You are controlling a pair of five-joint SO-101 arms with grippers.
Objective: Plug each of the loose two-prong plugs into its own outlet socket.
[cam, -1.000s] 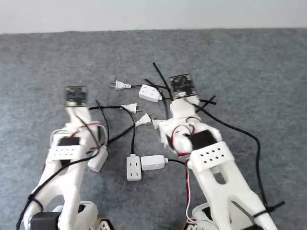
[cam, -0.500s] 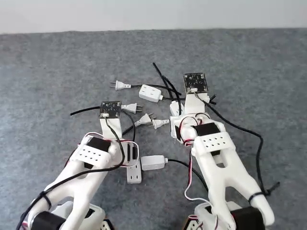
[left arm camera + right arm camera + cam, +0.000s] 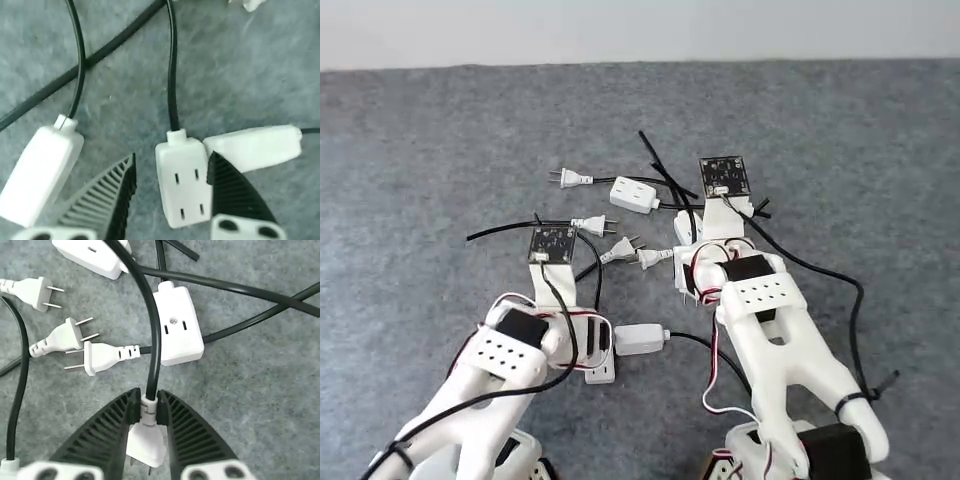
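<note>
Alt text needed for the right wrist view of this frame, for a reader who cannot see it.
The right gripper is shut on the cord neck of a white two-prong plug. Beyond it on the grey carpet lie a white outlet socket, a loose plug beside it, two more plugs and crossing black cords.

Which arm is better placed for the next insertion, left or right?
Right, probably. The right end effector is shut on a plug, an outlet socket close by. The left end effector is open, straddling a second socket, gripping nothing.
</note>
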